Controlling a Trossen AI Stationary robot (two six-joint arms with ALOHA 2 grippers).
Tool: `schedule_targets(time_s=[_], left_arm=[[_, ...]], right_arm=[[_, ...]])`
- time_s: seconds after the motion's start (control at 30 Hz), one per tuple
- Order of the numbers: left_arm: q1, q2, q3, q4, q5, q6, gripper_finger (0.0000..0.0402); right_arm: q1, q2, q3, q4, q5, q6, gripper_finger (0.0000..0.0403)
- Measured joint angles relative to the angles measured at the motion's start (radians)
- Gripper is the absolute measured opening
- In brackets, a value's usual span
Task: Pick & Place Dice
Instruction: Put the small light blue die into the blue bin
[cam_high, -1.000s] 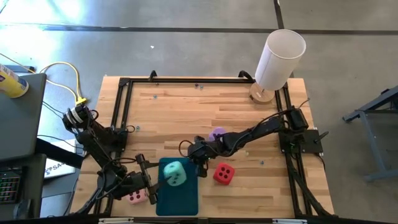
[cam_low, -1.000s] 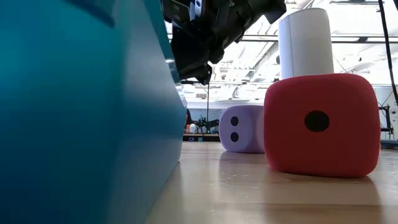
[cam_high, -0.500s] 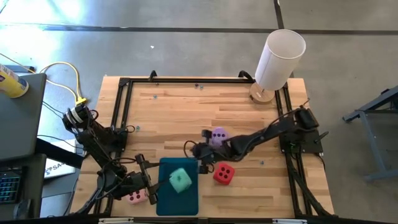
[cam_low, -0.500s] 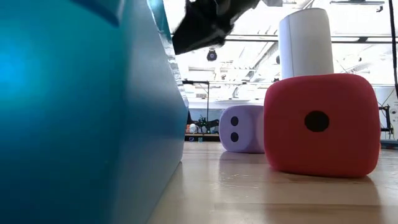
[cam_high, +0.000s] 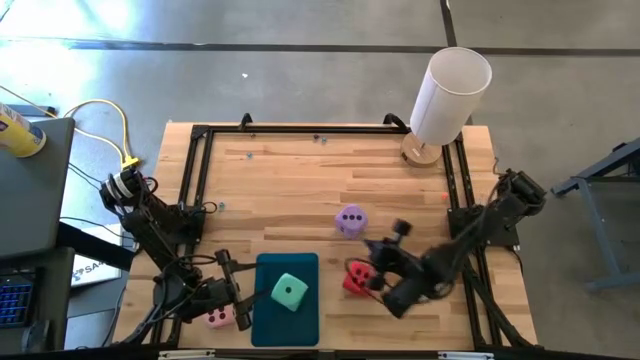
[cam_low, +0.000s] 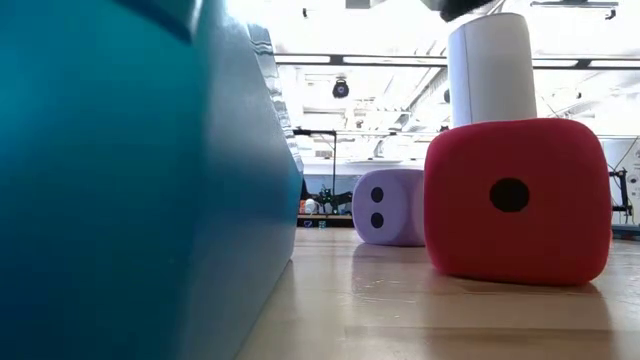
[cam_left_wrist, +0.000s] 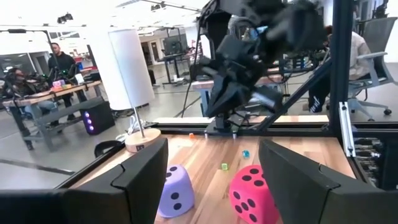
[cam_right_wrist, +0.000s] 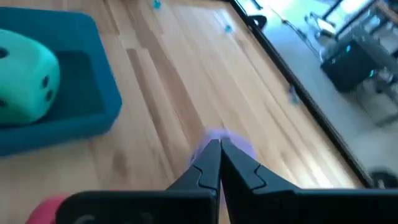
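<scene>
A mint green die (cam_high: 290, 291) rests on one face inside the teal tray (cam_high: 300, 325) near the table's front edge. To the tray's right, the red die (cam_high: 352, 282) sits on the wood. The lilac die (cam_high: 350, 219) stands farther back. A pale pink die (cam_high: 217, 318) lies on the table to the tray's left, under my left arm. My left gripper (cam_high: 238, 300) hovers open and level at the tray's left edge, with nothing between its fingers (cam_left_wrist: 146, 177). My right gripper (cam_right_wrist: 219, 144) is shut and empty, above the table just right of the red die, pointing toward the lilac die (cam_right_wrist: 239, 142).
A tall white cylinder (cam_high: 450, 95) on a round wooden base stands at the far right corner. Black frame rails (cam_high: 195, 180) run along the table's edges. Bare wood lies in the table's far half. People sit at desks in the room beyond (cam_left_wrist: 59, 59).
My right gripper, shut throughout, has swung from the tray's far right corner toward the table's right edge, rising out of the low view and turning. The green die has turned over and settled a little nearer inside the tray.
</scene>
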Motion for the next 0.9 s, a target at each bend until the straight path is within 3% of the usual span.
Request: schedule_targets(time_s=[0.13, 0.27, 0.47, 0.73, 0.9], left_arm=[[-0.002, 0.0, 0.0, 0.0, 0.0, -0.003, 0.0246], [-0.014, 0.0, 0.0, 0.0, 0.0, -0.003, 0.0246], [-0.026, 0.0, 0.0, 0.0, -0.008, -0.009, 0.0246], [-0.065, 0.0, 0.0, 0.0, -0.008, -0.085, 0.0246], [-0.045, 0.0, 0.0, 0.0, -0.007, -0.024, 0.0246]], right_arm=[[0.122, -0.011, -0.001, -0.271, -0.015, 0.345, 0.0002], [0.228, -0.008, -0.033, -0.38, -0.075, 0.559, 0.0002], [0.297, -0.008, -0.087, -0.486, -0.155, 0.767, 0.0002], [0.299, -0.008, -0.162, -0.505, -0.365, 0.967, 0.0004], [0.3, -0.008, -0.218, -0.468, -0.456, 0.999, 0.0042]])
